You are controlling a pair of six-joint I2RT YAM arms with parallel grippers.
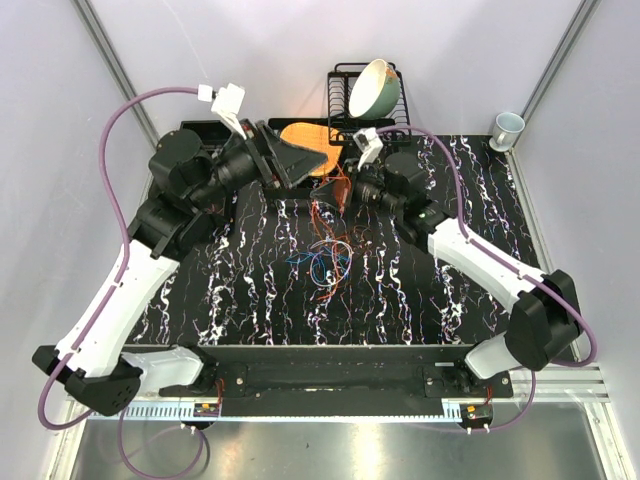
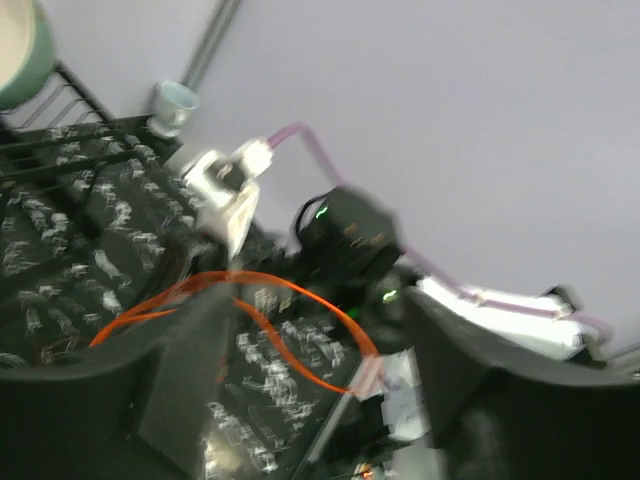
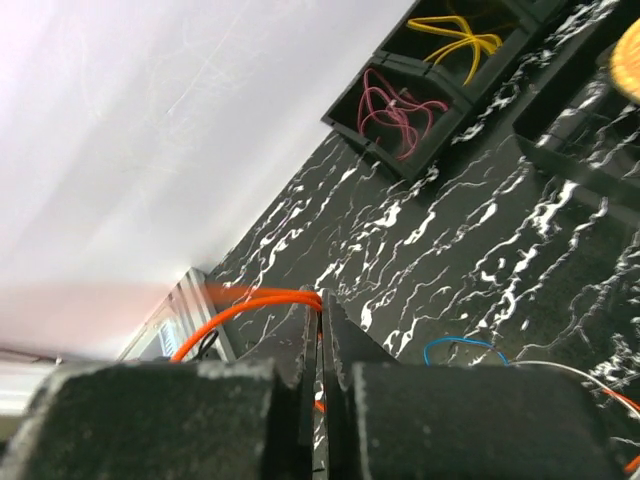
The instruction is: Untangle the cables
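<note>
The black marbled worktop (image 1: pixel 240 300) carries the job, with the dish rack (image 1: pixel 338 100) standing at its back edge. The left arm (image 1: pixel 130 290) and right arm (image 1: pixel 480 255) both reach in towards the space just in front of that rack.

A row of compartment bins (image 3: pixel 425 150) shows in the right wrist view; one holds a pink cable (image 3: pixel 395 108), its neighbour a yellow cable (image 3: pixel 455 35). I judge these two as already separated and stowed.

The left gripper (image 1: pixel 305 162), just in front-left of the dish rack, has its jaws spread wide. An orange cable (image 3: pixel 250 303) loops across the gap between them without being pinched. The right gripper (image 3: pixel 320 310), just in front of the rack, is pressed together on that orange cable, which enters right at the seam of the jaws. This looks like a handover, or the cable being drawn free.

The remaining tangle (image 1: pixel 325 255) lies on the worktop well in front of the dish rack. It is a small knot of blue, red and orange strands, with thin wires trailing up towards the grippers. So the task looks partly done: some cables are binned, one is in hand, and several are left to separate.
</note>
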